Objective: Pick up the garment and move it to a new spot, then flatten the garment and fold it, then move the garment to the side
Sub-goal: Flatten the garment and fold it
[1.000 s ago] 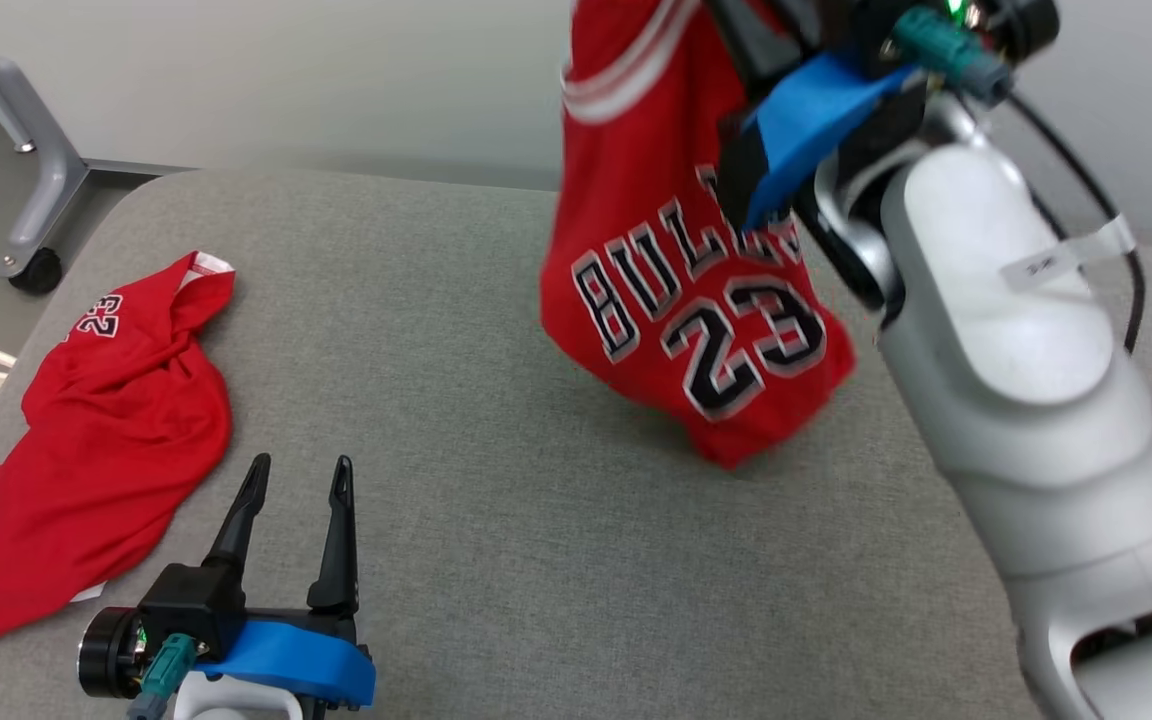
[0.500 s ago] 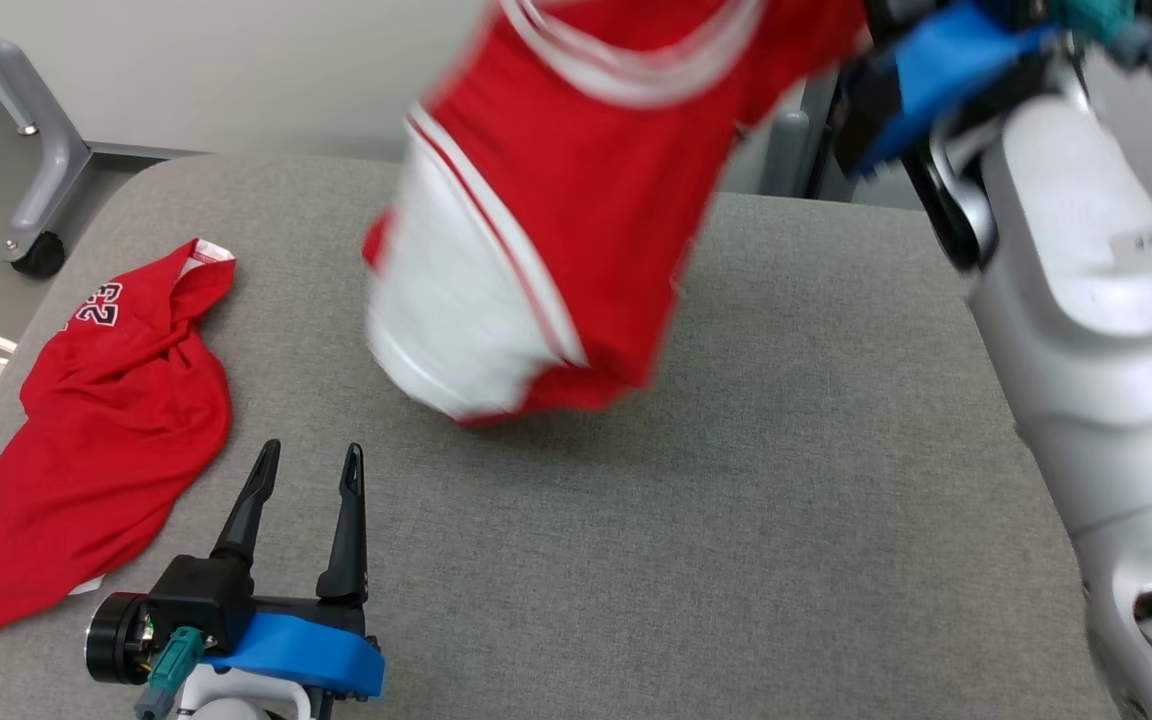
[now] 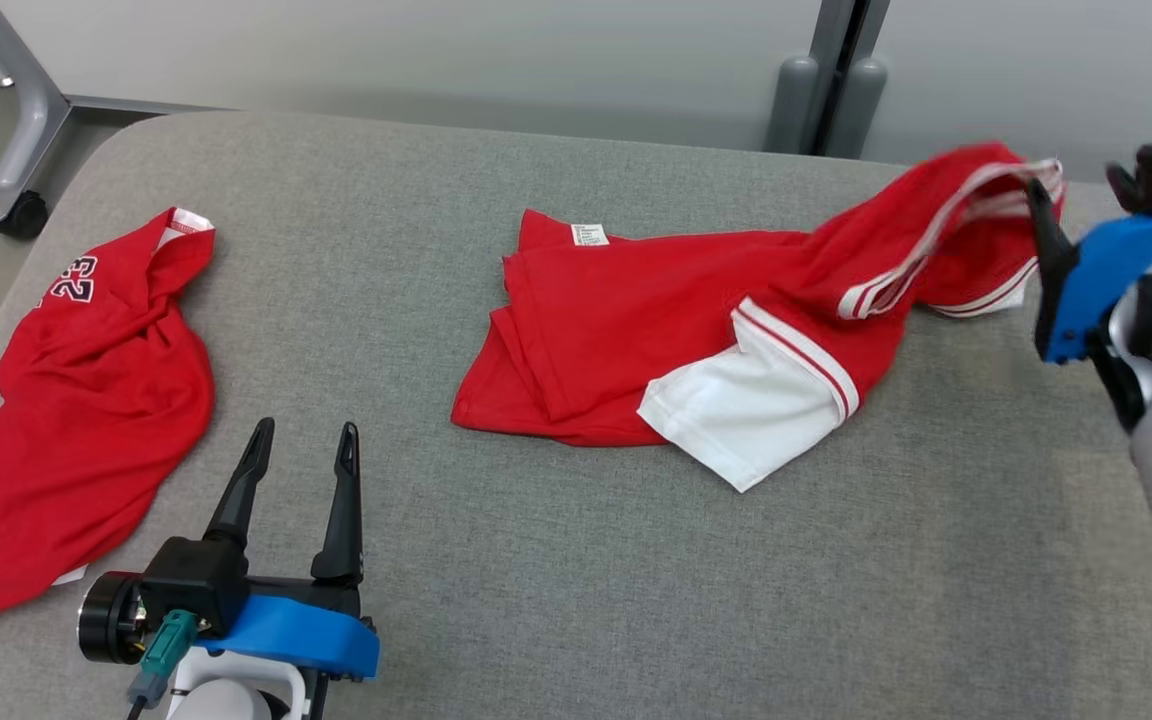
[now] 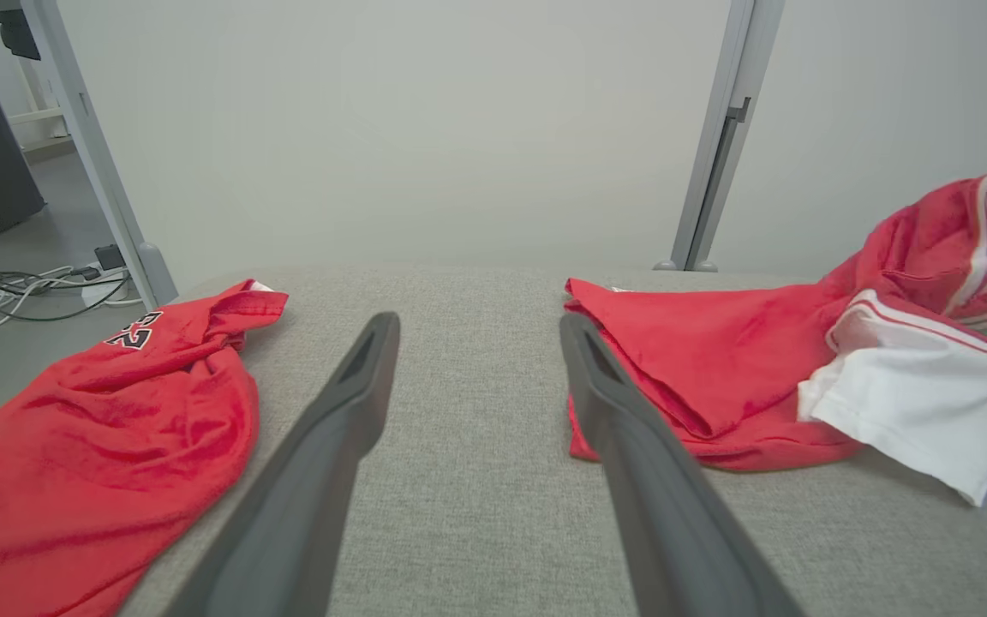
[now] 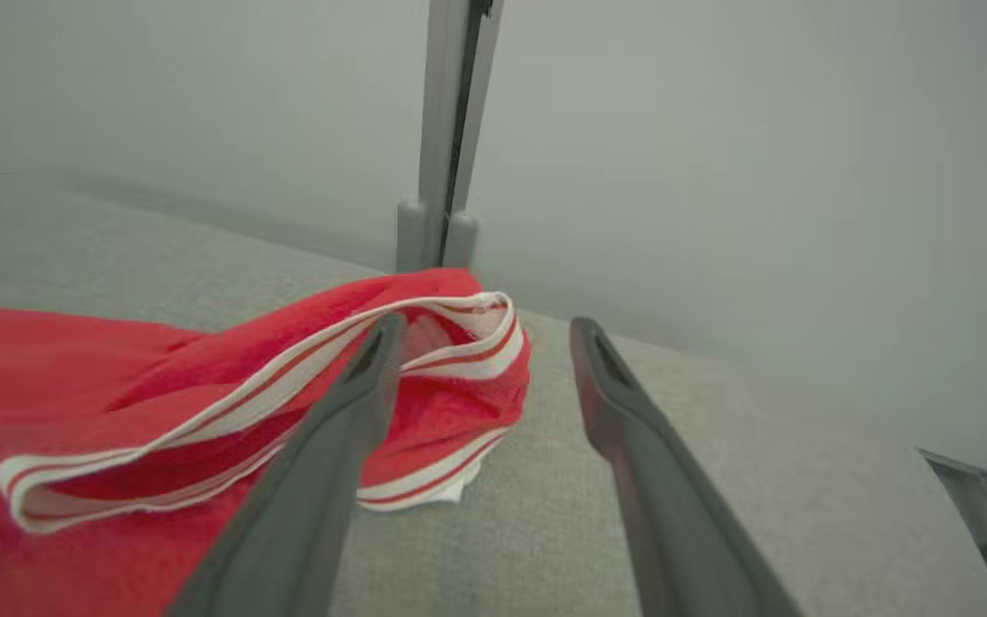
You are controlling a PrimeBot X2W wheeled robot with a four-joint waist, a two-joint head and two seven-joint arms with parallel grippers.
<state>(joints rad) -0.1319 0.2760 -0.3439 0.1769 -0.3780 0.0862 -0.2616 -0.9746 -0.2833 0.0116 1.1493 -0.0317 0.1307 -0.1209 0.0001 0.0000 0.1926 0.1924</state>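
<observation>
Grey tabletop point(image 3: 576, 600), with the garment point(image 3: 636, 330) laid crumpled from centre to upper right.
Relocation is judged done; flattening, folding and setting aside are left. The right gripper point(image 5: 485, 332) fingers are spread, the striped trim touched by one; the left gripper point(image 3: 301, 445) fingers are spread, empty.

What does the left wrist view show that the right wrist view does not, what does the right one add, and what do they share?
Left wrist view: the left gripper, open, a second crumpled red shirt bearing a number, and cables on the floor. Right wrist view: the right gripper, open beside the raised striped end of the garment, and a metal piece in the lower right corner. Both: the garment lying on the grey table, and the grey post by the wall.
</observation>
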